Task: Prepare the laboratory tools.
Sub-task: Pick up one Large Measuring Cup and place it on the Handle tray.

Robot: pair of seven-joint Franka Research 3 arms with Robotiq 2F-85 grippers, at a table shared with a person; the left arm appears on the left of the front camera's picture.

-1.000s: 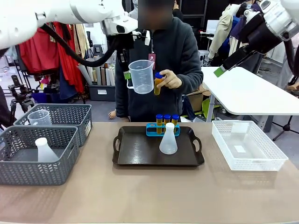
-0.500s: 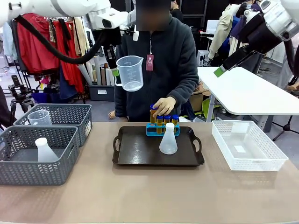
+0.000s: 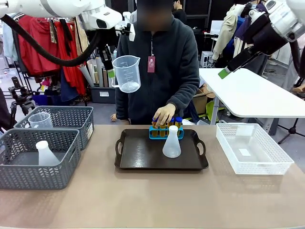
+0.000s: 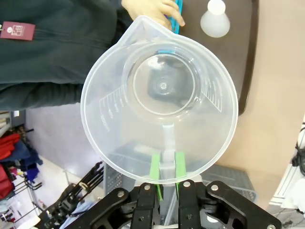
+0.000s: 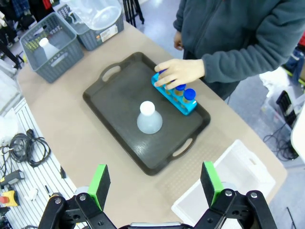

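Note:
My left gripper (image 3: 111, 73) is shut on the handle of the clear measuring beaker (image 3: 127, 73), which hangs high above the table's back left. In the left wrist view the green pads (image 4: 155, 172) pinch the handle below the beaker (image 4: 159, 98). On the black tray (image 3: 143, 157) stand a white conical flask (image 3: 171, 142) and blue-capped amber tubes (image 3: 177, 122) in a blue rack (image 3: 166, 133). A person's hand (image 3: 165, 113) rests on the tubes. My right gripper (image 5: 155, 181) hangs open high at the right, to the right of the tray (image 5: 114, 102) and the flask (image 5: 148, 118).
Two grey baskets (image 3: 62, 143) at the left hold another beaker (image 3: 40, 119) and another flask (image 3: 45, 153). A white mesh basket (image 3: 252, 149) sits at the right. The person stands at the far edge behind the tray.
My left arm has carried the beaker leftward, away from the person. The person's hand has come down with a tube to the rack.

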